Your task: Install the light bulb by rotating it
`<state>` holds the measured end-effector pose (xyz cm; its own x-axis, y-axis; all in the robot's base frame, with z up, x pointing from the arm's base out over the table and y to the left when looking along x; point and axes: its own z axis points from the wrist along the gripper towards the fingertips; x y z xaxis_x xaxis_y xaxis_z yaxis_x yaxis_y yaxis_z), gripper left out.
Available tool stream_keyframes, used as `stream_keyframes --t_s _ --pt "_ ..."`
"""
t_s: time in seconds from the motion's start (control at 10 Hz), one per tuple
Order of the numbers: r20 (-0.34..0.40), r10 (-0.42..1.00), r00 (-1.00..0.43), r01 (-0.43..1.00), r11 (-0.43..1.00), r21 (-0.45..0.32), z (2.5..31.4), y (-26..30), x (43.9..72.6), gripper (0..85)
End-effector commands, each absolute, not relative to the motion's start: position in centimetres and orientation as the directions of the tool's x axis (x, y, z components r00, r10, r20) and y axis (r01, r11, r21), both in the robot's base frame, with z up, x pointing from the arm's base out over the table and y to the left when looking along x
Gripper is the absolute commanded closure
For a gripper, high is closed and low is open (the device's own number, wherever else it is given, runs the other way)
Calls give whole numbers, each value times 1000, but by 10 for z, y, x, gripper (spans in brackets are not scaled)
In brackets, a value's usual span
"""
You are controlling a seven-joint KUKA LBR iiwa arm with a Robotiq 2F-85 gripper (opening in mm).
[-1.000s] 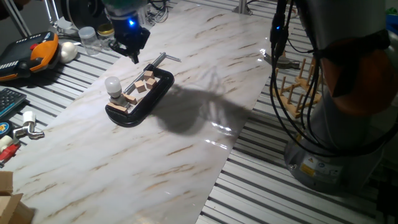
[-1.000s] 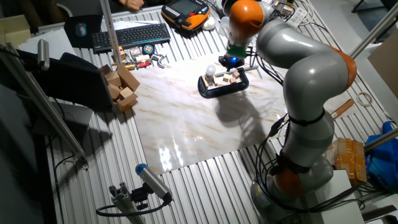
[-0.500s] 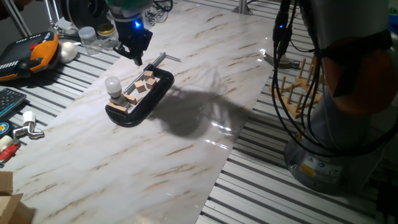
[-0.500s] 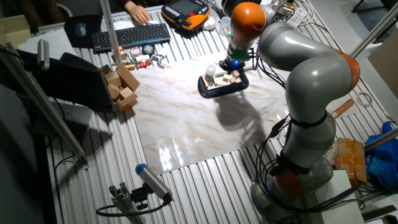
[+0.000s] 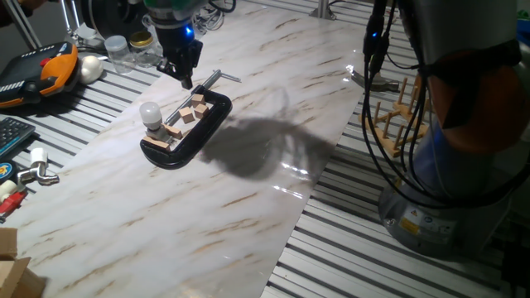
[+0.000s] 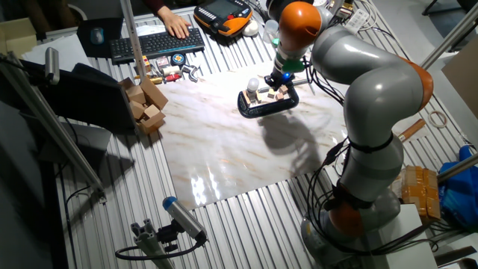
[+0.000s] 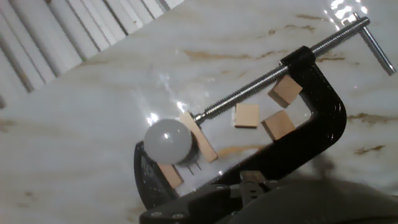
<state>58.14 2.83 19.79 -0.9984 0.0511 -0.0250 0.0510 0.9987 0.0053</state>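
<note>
Small frosted white globe light bulb (image 5: 149, 112) upright at one end of black C-clamp (image 5: 201, 132) on marble-patterned bench (image 5: 248, 182), pinched between flat wooden pieces, three small wooden blocks (image 7: 247, 116) loose inside clamp frame; gripper (image 5: 184, 76) hovering above clamp's screw end, clear of bulb, jaws' state unreadable.

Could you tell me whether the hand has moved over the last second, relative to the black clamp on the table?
Yes. In one fixed view the hand has drifted slightly rightward and toward the screw end of the black clamp, which has stayed put.
</note>
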Motion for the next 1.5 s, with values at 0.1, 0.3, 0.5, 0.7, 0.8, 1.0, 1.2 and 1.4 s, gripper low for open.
stream_keyframes --t_s 0.1,0.3,0.5,0.7,0.8,1.0,1.2,1.4 --pt "-20 -176 -984 -176 984 3 198 30 580 850" --pt "-18 -170 -985 -170 985 2 199 30 580 850" --pt "-14 -162 -987 -162 987 -2 198 31 580 850" --pt "-8 -164 -986 -164 986 -8 198 31 580 850" --pt "-7 -166 -986 -165 986 -7 198 32 580 850" --pt "-11 -164 -986 -164 986 -11 198 33 580 850" --pt "-7 -158 -987 -158 987 -4 198 35 580 850" --pt "-2 -144 -990 -144 989 -13 197 38 580 850"
